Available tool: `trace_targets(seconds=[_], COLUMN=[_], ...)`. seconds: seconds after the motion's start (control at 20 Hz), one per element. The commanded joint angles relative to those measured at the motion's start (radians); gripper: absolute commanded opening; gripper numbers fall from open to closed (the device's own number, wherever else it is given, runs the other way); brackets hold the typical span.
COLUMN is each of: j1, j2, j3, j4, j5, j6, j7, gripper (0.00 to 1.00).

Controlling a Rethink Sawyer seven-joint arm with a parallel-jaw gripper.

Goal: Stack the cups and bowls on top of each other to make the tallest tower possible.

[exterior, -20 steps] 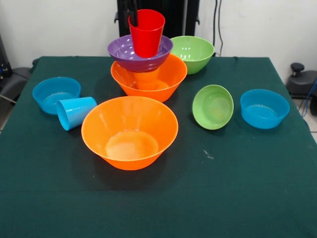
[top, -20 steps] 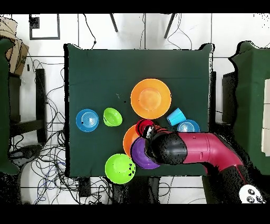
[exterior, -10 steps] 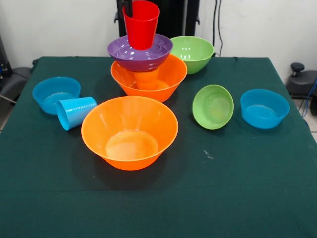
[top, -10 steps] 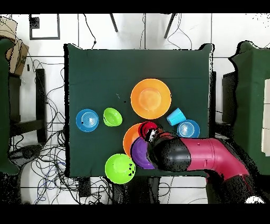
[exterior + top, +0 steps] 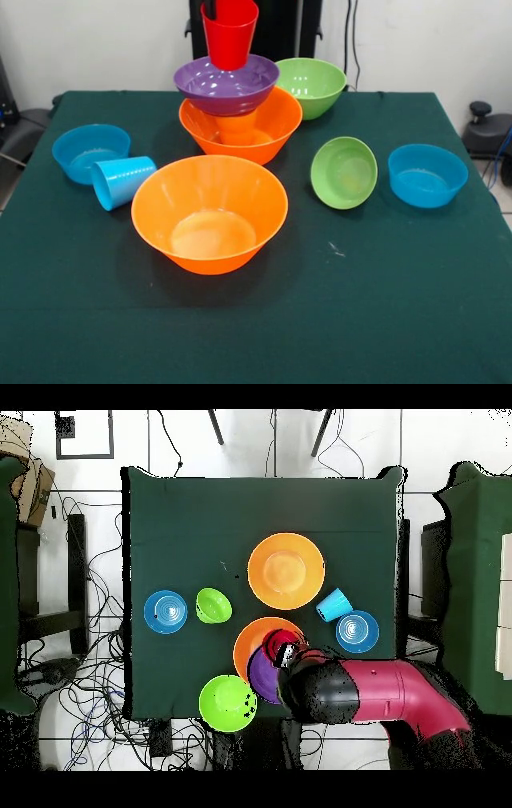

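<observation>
Hand: we see only a dark sliver of our hand [image 5: 210,11] at the rim of the red cup [image 5: 230,32]; it is pinching the cup.
Front view only: the red cup is upright, its base just above the middle of the purple bowl [image 5: 226,84]; we cannot tell whether they touch.
Overhead view only: our arm [image 5: 372,692] covers most of the purple bowl [image 5: 261,674], and just a red rim [image 5: 281,641] shows beside it.
Tower: directly beneath the hand, a large orange bowl [image 5: 240,126] holds the orange cup [image 5: 238,130], which carries the purple bowl.
Second orange bowl: the other large orange bowl [image 5: 210,213] sits on the desk [image 5: 384,320], on the camera's side of the tower in the front view, and we see nothing in it.
Light blue cup: the light blue cup [image 5: 122,181] lies on its side, touching a small blue bowl [image 5: 90,151].
Green bowls: a large green bowl [image 5: 310,86] stands just beside the tower; a small green bowl [image 5: 344,172] is tilted on the desk, well apart from the hand.
Other blue bowl: the second small blue bowl [image 5: 427,174] sits just beside the small green one.
</observation>
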Motion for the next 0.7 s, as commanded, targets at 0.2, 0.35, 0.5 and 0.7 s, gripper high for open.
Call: trace_targets(seconds=[0.2, 0.35, 0.5, 0.7], j1=[0.019, 0.019, 0.015, 0.017], j2=[0.046, 0.060, 0.074, 0.107], j3=[0.020, 0.009, 0.006, -0.014], j4=[0.080, 0.082, 0.072, 0.063], j5=[-0.096, -0.116, -0.128, -0.169], j6=[-0.121, -0.138, -0.139, -0.163], j7=[-0.071, -0.066, -0.069, -0.056], gripper=[0.00, 0.00, 0.00, 0.00])
